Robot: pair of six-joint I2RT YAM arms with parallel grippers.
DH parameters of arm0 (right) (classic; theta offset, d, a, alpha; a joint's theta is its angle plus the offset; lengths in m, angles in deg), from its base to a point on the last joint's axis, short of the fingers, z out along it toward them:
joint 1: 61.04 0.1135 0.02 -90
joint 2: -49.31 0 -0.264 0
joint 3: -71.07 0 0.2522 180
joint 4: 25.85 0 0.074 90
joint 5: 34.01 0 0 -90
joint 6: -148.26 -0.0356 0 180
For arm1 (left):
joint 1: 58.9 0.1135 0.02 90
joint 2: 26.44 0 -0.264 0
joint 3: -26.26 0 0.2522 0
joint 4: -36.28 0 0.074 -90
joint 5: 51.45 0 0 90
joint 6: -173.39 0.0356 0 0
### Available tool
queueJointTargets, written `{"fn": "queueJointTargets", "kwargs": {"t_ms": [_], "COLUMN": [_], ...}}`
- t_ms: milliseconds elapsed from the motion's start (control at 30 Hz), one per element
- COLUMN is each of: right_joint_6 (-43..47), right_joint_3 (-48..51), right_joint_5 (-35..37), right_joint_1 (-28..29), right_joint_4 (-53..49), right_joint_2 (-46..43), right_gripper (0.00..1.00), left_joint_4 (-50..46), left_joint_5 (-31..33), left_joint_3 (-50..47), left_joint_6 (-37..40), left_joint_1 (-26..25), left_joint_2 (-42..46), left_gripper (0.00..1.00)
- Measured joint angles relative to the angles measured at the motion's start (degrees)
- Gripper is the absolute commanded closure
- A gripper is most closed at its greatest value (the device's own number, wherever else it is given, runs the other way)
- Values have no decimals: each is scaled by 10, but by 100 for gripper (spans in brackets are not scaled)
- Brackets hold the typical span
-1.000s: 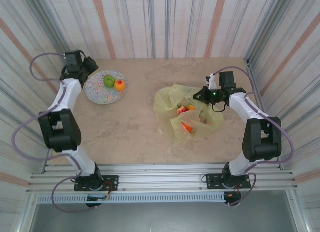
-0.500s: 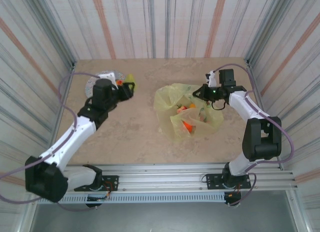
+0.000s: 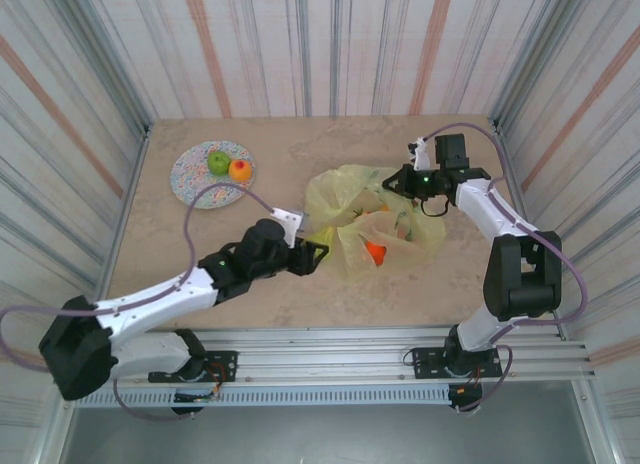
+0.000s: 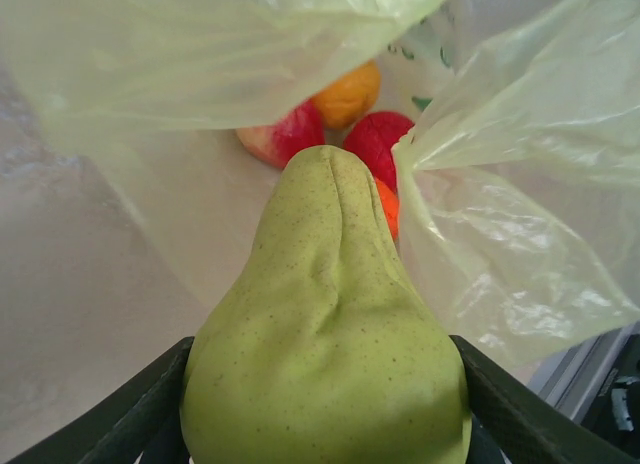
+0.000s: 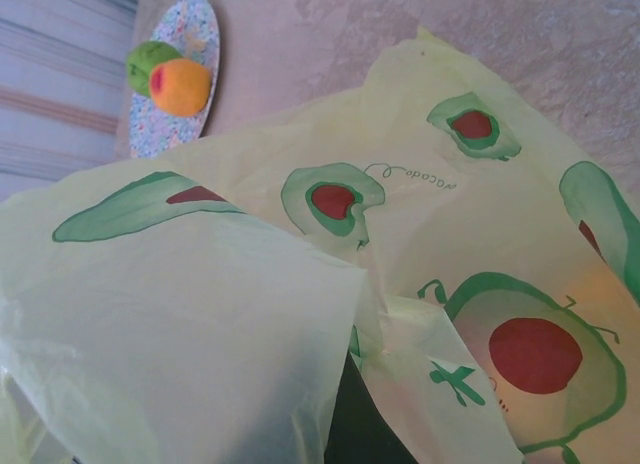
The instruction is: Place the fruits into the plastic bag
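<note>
My left gripper (image 3: 314, 253) is shut on a green pear (image 4: 325, 334), its fingers (image 4: 520, 404) pressing both flanks. The pear's neck points into the mouth of the yellow-green plastic bag (image 3: 340, 199). Inside the plastic bag (image 4: 520, 234) lie a red fruit (image 4: 385, 142), an orange one (image 4: 350, 92) and a red-yellow one (image 4: 285, 136). My right gripper (image 3: 402, 184) is shut on the bag's far edge and holds it up; the film (image 5: 200, 314) drapes over its dark finger (image 5: 350, 419). A green fruit (image 3: 218, 162) and a yellow-orange peach (image 3: 240, 169) sit on the plate.
The speckled round plate (image 3: 192, 184) lies at the back left of the marble table (image 3: 250, 284), also seen as the plate (image 5: 200, 24) in the right wrist view. Striped walls close in the table on three sides. A metal rail (image 3: 320, 349) runs along the near edge.
My left arm has swung from the plate across to the bag's near opening, carrying the green pear. The right gripper has lifted the bag's edge slightly toward the back.
</note>
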Motion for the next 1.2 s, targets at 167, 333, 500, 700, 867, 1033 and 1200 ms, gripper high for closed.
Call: {"fn": "queueJointTargets", "kwargs": {"t_ms": [167,333,500,700,867,1033,1200], "right_joint_6": [0,0,0,0,0,0,0], "right_joint_3": [0,-1,-1,-1,-1,-1,-1], "right_joint_5": [0,0,0,0,0,1,1], "right_joint_1": [4,6,7,12,14,14,14], "right_joint_4": [-3,-16,-25,-28,-27,-26,-26], "right_joint_2": [0,0,0,-2,-2,-2,-2], "right_gripper": [100,100,100,100,100,100,100], "left_joint_4": [35,50,62,78,96,108,121], "left_joint_5": [-4,7,28,72,122,147,155], "left_joint_3": [30,104,193,280,342,347,348], "left_joint_6": [7,11,15,13,13,14,19], "left_joint_1": [-1,-1,-1,-1,-1,-2,-2], "left_joint_2": [-102,-198,-286,-374,-451,-468,-468], "left_gripper": [40,39,38,34,28,20,14]}}
